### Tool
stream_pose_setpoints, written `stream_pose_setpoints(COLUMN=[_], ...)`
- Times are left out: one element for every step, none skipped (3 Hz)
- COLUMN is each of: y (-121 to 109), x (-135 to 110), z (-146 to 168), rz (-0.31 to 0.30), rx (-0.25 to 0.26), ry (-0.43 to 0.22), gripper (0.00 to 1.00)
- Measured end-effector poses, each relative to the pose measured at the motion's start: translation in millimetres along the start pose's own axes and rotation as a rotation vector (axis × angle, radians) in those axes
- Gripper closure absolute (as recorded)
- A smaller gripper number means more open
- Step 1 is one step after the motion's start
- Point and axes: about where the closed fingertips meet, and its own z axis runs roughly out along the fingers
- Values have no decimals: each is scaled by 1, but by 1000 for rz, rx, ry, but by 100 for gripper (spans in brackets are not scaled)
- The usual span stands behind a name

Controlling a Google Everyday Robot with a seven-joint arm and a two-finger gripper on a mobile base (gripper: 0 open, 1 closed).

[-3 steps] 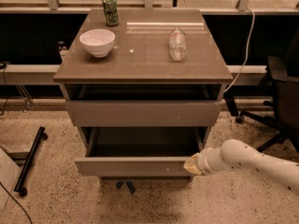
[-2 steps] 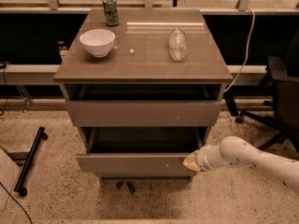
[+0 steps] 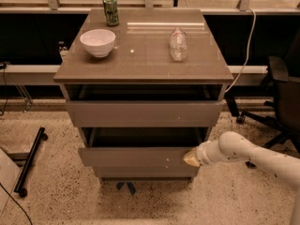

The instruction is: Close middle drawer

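Note:
The middle drawer point(image 3: 136, 156) is the second grey-brown flat front of the cabinet. It stands out a little from the cabinet, with a dark gap above it where its inside shows. My gripper point(image 3: 190, 158), a pale yellowish tip on the white arm point(image 3: 243, 153), comes in from the right and touches the right end of the drawer's front. The arm's wrist hides the drawer's right corner.
The top drawer point(image 3: 140, 114) also stands slightly out. The lowest, narrower front point(image 3: 145, 172) sits below. On the tabletop point(image 3: 140, 60) are a white bowl point(image 3: 97, 42), a green can point(image 3: 111, 11) and a clear bottle point(image 3: 178, 43). An office chair point(image 3: 281, 93) stands at the right, a black stand point(image 3: 28, 161) at the left.
The middle drawer has slid further into the cabinet, and the gap above it has shrunk. My gripper has moved with its front, toward the cabinet.

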Motion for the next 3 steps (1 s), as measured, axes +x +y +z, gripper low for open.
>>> stream_pose_setpoints(y=[-1, 0, 0], x=[-1, -1, -1], z=[2, 4, 4], rz=[1, 0, 0], rx=[-2, -5, -5], ry=[-1, -1, -1], gripper=[13, 0, 0])
